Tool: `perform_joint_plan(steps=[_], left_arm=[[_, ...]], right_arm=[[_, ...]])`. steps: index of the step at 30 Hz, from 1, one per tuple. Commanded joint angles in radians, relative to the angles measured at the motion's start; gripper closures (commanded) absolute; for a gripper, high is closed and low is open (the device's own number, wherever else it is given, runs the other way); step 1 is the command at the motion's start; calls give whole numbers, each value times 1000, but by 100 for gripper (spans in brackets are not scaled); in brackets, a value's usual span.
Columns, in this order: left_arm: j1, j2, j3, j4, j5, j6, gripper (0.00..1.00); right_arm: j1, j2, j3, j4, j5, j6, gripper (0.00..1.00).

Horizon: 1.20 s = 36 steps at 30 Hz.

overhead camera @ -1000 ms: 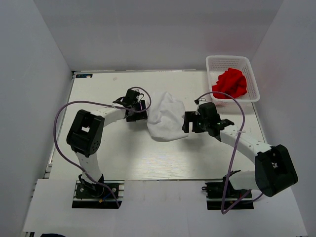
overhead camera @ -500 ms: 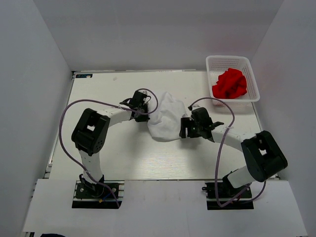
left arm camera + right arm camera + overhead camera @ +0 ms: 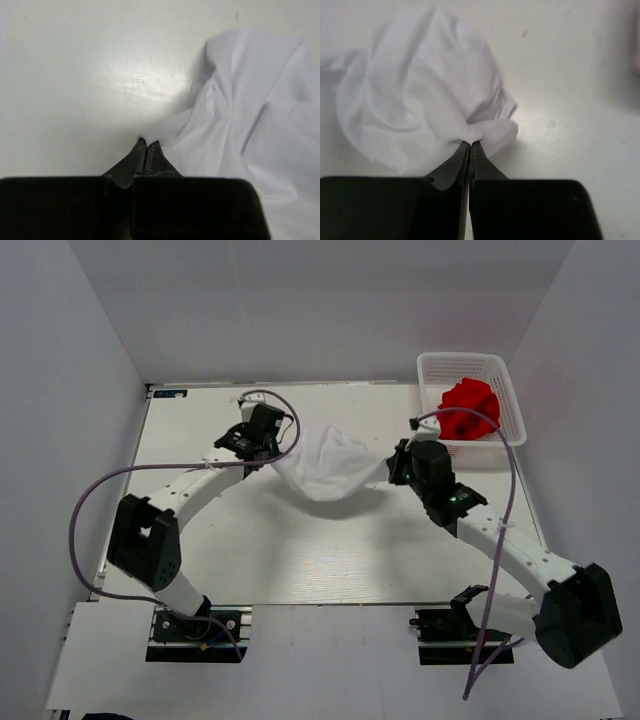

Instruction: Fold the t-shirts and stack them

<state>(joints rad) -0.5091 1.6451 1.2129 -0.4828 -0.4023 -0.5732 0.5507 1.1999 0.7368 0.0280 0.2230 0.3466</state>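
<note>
The left end effector (image 3: 146, 146) and the right end effector (image 3: 470, 145) are each pinched tight on opposite edges of the white t-shirt (image 3: 330, 465). Its soft, wrinkled cloth sags between them over the pale surface (image 3: 300, 560). The crumpled red t-shirt (image 3: 468, 408) lies in the mesh basket (image 3: 470, 359).

Left gripper (image 3: 272, 450), right gripper (image 3: 395, 472) pulled apart; white shirt (image 3: 325, 468) stretched, seemingly lifted.
</note>
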Motion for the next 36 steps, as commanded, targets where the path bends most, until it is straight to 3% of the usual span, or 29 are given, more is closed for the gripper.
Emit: perform_joint_plan(steps=[1, 3, 7, 10, 13, 20, 24, 30, 36], left_arm=[[-3, -137, 91, -65, -229, -27, 100], [6, -200, 131, -103, -318, -37, 100], [17, -318, 181, -115, -415, -28, 100], [17, -405, 230, -126, -480, 10, 100], [6, -494, 293, -91, -480, 87, 100], [6, -643, 421, 78, -184, 279, 100], [6, -622, 533, 66, -136, 323, 100], [6, -467, 688, 68, -257, 397, 100], [20, -247, 802, 93, -357, 441, 100]], right_arm=[[-3, -100, 84, 53, 258, -43, 100], [-5, -152, 125, 40, 309, -66, 100], [-6, -207, 222, 13, 565, -145, 100], [-6, -259, 295, 21, 589, -216, 100], [-5, -306, 357, 44, 475, -284, 100], [-5, -342, 632, 7, 181, -385, 100], [-3, -291, 720, 7, 124, -417, 100], [-6, -136, 878, 41, 180, -506, 100], [-18, 128, 1005, 88, 252, -557, 100]])
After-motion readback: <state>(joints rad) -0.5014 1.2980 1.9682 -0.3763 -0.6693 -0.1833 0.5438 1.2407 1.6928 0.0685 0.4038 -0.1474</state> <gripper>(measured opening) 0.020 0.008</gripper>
